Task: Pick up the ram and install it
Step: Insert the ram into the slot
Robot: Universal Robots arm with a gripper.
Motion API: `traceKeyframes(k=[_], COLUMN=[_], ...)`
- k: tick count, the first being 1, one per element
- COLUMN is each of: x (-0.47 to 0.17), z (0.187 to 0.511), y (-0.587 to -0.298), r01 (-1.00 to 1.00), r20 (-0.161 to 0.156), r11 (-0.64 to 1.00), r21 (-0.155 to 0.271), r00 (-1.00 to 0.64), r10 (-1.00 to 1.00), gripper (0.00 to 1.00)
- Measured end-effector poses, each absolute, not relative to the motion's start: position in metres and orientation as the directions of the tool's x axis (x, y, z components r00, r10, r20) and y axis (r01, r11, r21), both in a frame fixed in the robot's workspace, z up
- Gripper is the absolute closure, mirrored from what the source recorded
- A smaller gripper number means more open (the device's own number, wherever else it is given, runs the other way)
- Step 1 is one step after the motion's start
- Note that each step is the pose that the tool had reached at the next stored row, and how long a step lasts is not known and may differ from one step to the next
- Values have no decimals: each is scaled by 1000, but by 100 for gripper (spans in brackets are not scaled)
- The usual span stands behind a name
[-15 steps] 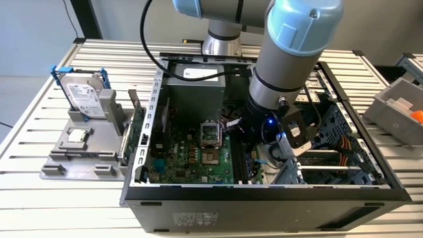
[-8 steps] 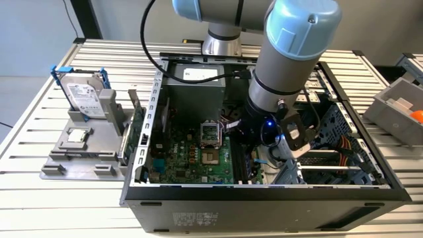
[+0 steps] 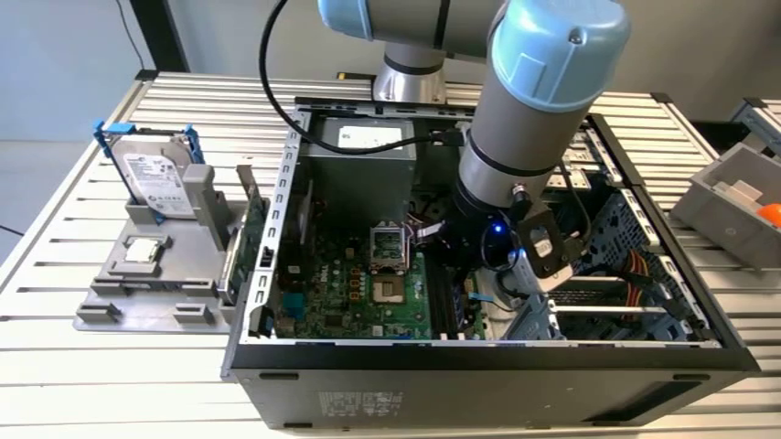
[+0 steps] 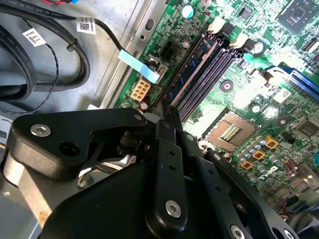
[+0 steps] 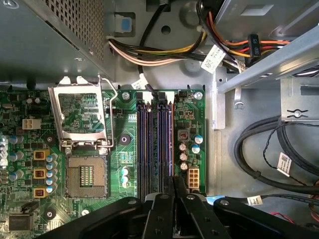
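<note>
Bluish-green, the ram stands edge-on in a slot of the motherboard inside the case, at upper centre in the second wrist view. Directly above it, the gripper has its fingers pinched narrow around the stick's top edge; seating looks nearly done, release remains.

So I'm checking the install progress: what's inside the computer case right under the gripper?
Under the gripper lie the motherboard's memory slots, with the ram standing on edge in the outermost slot, between the gripper's tips. Beside them sits the open, empty processor socket. The gripper covers the slots' near ends.
</note>
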State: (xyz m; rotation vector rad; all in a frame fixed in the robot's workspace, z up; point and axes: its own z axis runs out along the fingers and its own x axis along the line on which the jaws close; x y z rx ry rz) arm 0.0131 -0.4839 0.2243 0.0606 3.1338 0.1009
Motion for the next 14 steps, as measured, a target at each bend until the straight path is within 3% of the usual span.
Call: traceKeyframes(k=[1,14], x=[13,13], z=[224,245], y=[-484,-484], r01=[38,39], r20=[-4,3], r11=[997,997], r21=[65,62], r00=[-999,-999], r10=[39,39], gripper=[0,0])
